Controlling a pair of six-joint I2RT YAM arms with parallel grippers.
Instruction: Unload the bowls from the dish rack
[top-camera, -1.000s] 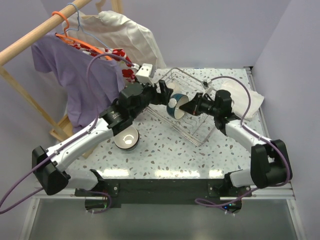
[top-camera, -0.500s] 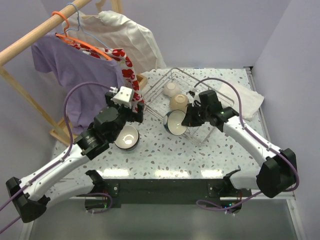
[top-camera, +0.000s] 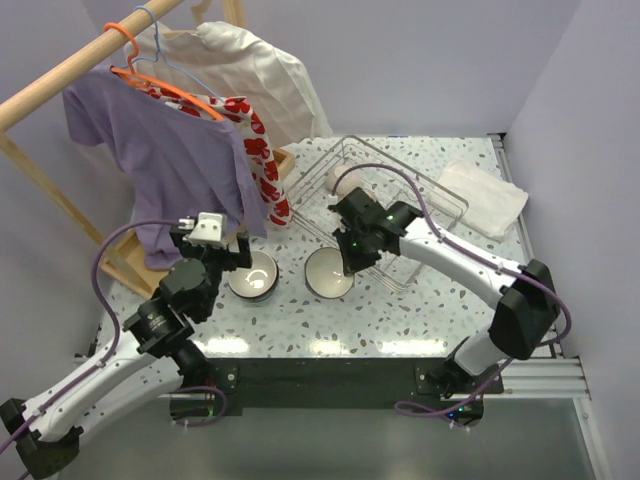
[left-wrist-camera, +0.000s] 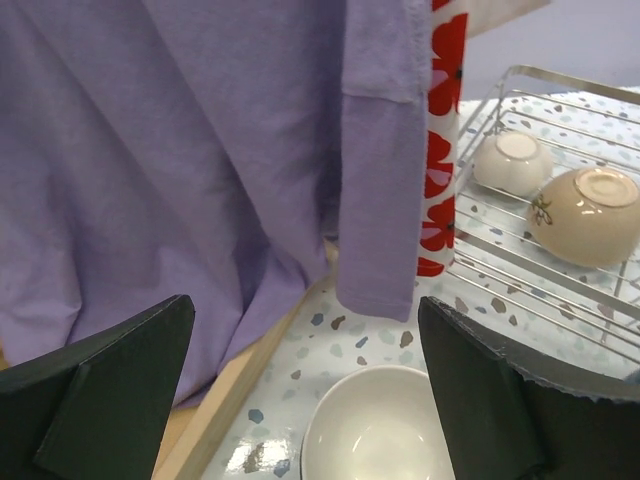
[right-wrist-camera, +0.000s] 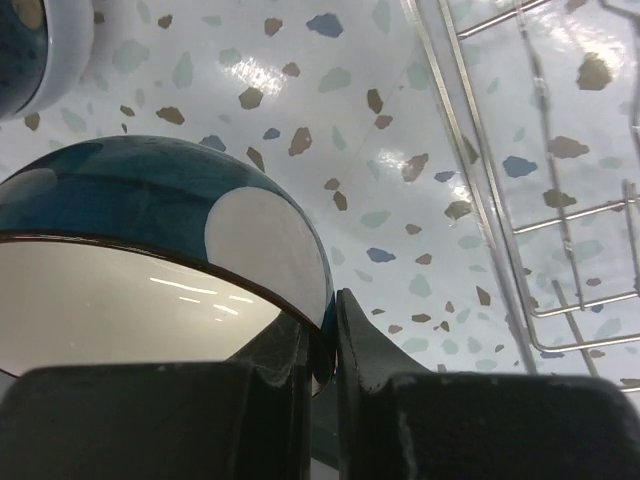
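Note:
My right gripper is shut on the rim of the teal-banded bowl. It holds the bowl upright, low over the table, just left of the silver wire dish rack. In the right wrist view its fingers pinch the bowl's wall. A dark blue patterned bowl stands on the table beside it. My left gripper is open and empty above that bowl. A cream bowl and a beige bowl lie upside down in the rack.
A wooden clothes rail with a purple shirt and other garments hangs over the far left; its wooden base lies by my left gripper. A folded white cloth lies right of the rack.
My right arm carried the teal-banded bowl out of the rack and down to the table on its left. My left arm drew back from the rack to the near left.

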